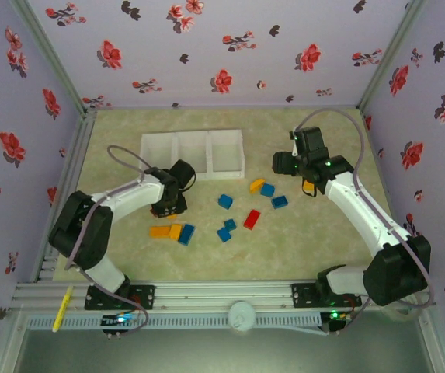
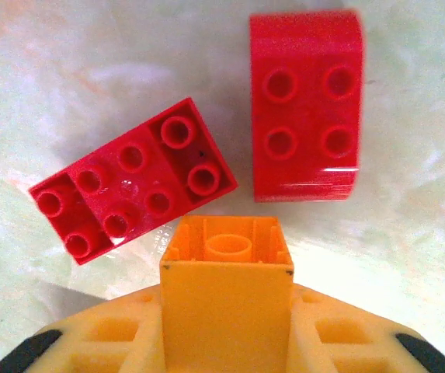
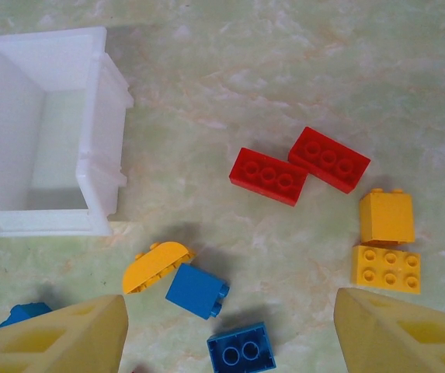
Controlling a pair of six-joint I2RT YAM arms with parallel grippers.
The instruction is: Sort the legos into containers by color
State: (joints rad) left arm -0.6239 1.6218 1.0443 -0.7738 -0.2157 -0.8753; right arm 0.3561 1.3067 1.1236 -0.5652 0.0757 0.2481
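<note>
Left wrist view: an orange brick (image 2: pixel 226 291) sits clamped in the closed jaws of the left gripper (image 2: pixel 226 342), with red bricks (image 2: pixel 133 190) on the table (image 2: pixel 408 256) just past it. From above, that gripper hangs just in front of the left end of the tray (image 1: pixel 226 154). Loose legos (image 1: pixel 252 219) lie scattered in front of its right end. The right gripper (image 3: pixel 230 307) — jaws apart, empty — hovers right of the tray.

Marbled pale green-cream counter (image 1: pixel 300 241); red legos (image 1: pixel 252 219), blue legos (image 1: pixel 225 201), yellow-orange legos (image 1: pixel 160 231). White translucent tray (image 1: pixel 193 151); lilac walls (image 1: pixel 206 47) printed with red and dark flowers. Yellow fingers (image 3: pixel 59 338) on right tool (image 3: pixel 230 299); white arms (image 1: pixel 140 190), black joints.
</note>
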